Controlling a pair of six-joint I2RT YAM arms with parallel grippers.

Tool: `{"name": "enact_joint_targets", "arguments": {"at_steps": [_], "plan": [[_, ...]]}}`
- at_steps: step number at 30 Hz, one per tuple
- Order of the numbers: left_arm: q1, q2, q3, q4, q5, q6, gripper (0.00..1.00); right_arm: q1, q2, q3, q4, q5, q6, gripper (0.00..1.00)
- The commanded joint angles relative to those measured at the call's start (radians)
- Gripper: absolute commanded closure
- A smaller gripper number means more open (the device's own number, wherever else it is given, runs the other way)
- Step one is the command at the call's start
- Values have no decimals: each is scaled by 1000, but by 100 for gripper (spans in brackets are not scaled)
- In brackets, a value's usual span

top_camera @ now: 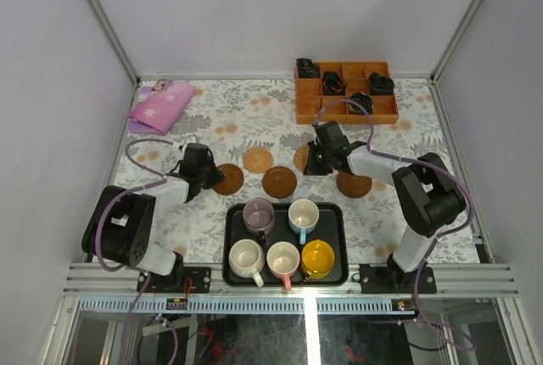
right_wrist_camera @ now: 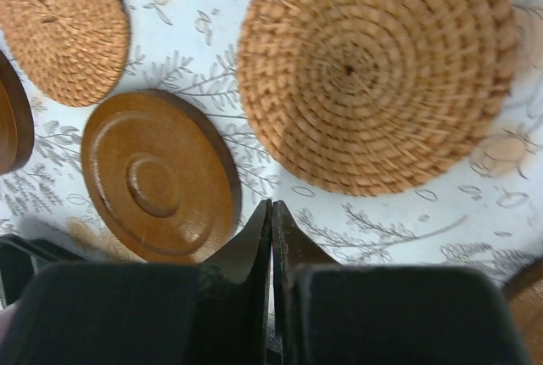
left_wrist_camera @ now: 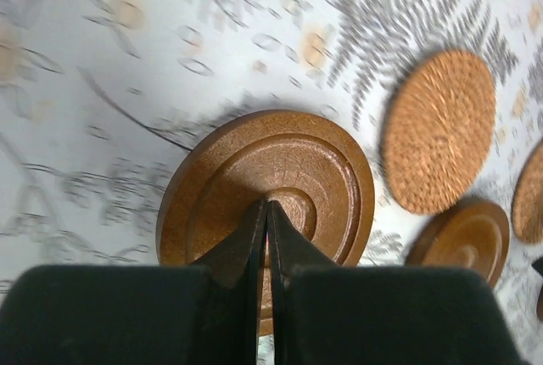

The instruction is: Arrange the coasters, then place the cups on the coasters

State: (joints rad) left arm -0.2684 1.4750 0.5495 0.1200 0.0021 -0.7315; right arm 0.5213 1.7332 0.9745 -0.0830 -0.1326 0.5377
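Observation:
Five coasters lie in a loose row behind the tray. A dark wood coaster (top_camera: 231, 180) (left_wrist_camera: 280, 161) sits under my left gripper (top_camera: 214, 179) (left_wrist_camera: 267, 205), which is shut with its tips over the disc's centre. To its right are a woven coaster (top_camera: 258, 160) (left_wrist_camera: 439, 130) and a dark one (top_camera: 279, 182) (right_wrist_camera: 157, 174). My right gripper (top_camera: 313, 165) (right_wrist_camera: 271, 205) is shut and empty on the cloth, beside another woven coaster (top_camera: 301, 156) (right_wrist_camera: 373, 68). A third dark coaster (top_camera: 354, 184) lies further right. The mauve (top_camera: 258, 215), blue-handled (top_camera: 303, 215), cream (top_camera: 246, 257), pink-handled (top_camera: 282, 259) and yellow (top_camera: 317, 258) cups stand in the tray.
The black tray (top_camera: 335, 212) holding the cups sits at the near edge between the arm bases. An orange compartment box (top_camera: 345, 103) with dark bundles stands at the back right. A folded pink cloth (top_camera: 160, 106) lies at the back left. Frame posts and walls bound the table.

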Motion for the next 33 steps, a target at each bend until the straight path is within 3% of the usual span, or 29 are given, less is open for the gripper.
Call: {"name": "enact_joint_targets", "arguments": {"at_steps": [1, 16, 26, 33], "plan": [[85, -10, -8, -62, -71, -3, 100, 29, 25, 83, 42, -77, -8, 100], [207, 188, 196, -34, -37, -14, 100, 112, 128, 214, 2, -111, -24, 100], [226, 236, 231, -16, 4, -14, 100, 160, 190, 246, -8, -132, -16, 100], [238, 211, 229, -32, -2, 6, 100, 166, 270, 293, -134, 12, 23, 100]]}}
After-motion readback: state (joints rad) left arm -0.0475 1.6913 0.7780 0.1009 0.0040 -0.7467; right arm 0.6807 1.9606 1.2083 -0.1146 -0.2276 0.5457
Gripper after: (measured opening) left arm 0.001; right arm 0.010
